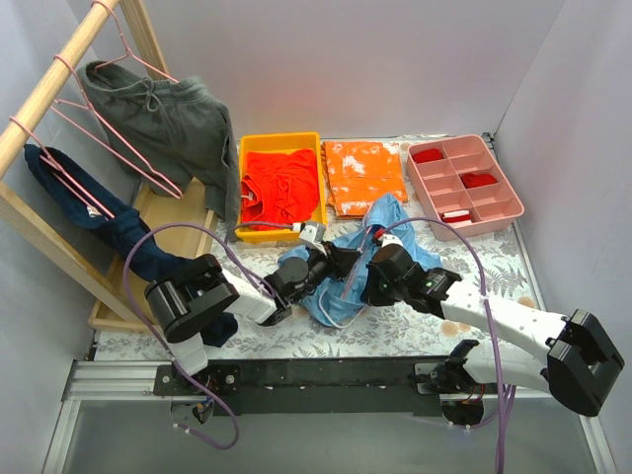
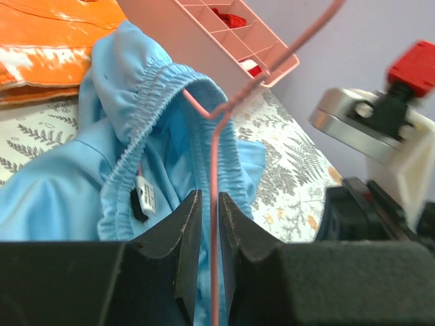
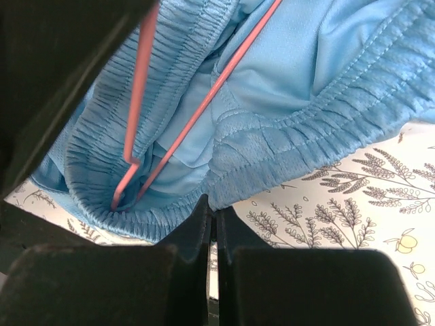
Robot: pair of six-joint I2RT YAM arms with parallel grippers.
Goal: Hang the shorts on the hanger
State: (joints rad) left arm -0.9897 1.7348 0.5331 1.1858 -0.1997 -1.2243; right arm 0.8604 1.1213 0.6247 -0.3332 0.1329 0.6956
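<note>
Shorts (image 1: 331,301): mid-table on fern-print mat (image 1: 395,334), bunched between both grippers.
Hanger (image 2: 215,156): I see pink wire threaded inside waistband.
Left gripper (image 2: 209,204): jaws slightly open around hanger wire.
Right gripper (image 3: 212,210): jaws closed, pinching waistband edge.

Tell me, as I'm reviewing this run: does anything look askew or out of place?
The light sky-blue fabric shorts lie crumpled on the table, the thin pink wire hanger only poked into their elastic waistband and sitting loosely between the left gripper's parted jaws. Nothing looks spilled or torn.
</note>
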